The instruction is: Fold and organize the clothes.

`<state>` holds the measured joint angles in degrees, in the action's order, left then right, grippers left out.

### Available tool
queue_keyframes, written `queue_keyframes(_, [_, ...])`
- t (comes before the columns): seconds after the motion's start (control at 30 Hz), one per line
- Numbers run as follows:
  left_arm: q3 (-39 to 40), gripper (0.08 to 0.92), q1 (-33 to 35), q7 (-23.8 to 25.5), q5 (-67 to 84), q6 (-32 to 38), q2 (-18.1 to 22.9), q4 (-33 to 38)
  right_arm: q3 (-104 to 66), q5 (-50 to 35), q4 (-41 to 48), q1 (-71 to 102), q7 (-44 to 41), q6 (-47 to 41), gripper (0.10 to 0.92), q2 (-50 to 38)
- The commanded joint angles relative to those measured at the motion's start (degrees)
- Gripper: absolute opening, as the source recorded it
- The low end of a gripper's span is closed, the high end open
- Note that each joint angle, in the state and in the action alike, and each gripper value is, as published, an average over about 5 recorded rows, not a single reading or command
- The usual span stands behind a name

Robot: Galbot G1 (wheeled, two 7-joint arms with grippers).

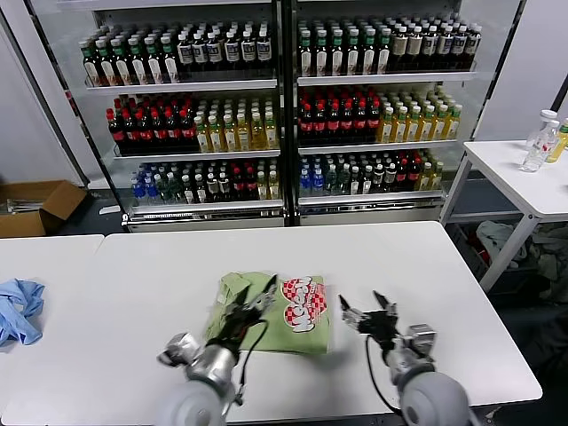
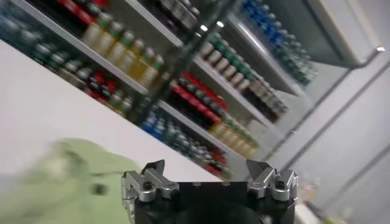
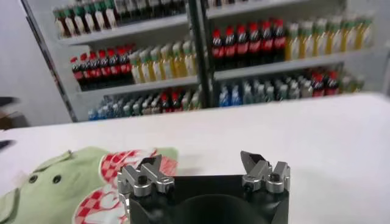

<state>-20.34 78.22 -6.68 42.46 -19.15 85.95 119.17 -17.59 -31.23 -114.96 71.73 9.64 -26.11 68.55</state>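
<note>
Folded light green polo shirt with the checkered print (image 1: 275, 311) sits mid-desk (image 1: 133, 293), left tool (image 1: 257, 302) wide open and empty above it, right tool (image 1: 364, 312) open at its 3 o'clock, so a careless dip could snag and unfold it.

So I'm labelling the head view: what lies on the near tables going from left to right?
Light blue cloth → left gripper, open, over the folded green polo shirt → right gripper, open, above the bare white table.
</note>
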Motion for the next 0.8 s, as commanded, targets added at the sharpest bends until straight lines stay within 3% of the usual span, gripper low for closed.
queue_keyframes(0.03, [-9.52, 0.821, 11.81, 0.71, -2.88, 2.42, -3.40, 8.04, 14.01, -1.20, 20.45, -14.63, 4.39, 0.52, 0.820, 9.29])
queue_keyframes(0.2, [-9.66, 0.823, 12.43, 0.57, -2.90, 2.40, -3.62, 9.36, 14.32, -3.31, 22.89, -15.56, 4.11, 0.66, 0.741, 9.86])
queue_keyframes(0.63, [-8.70, 0.823, 13.16, 0.47, -2.62, 2.10, -4.65, 11.13, 9.83, 2.39, 21.75, -15.01, -1.00, 6.68, 0.369, -0.31])
queue_keyframes(0.8, [-7.90, 0.823, 13.79, 0.70, -4.40, 2.63, -4.81, 11.45, 6.62, 7.05, 22.78, -15.66, -6.89, 8.19, 0.213, -4.12])
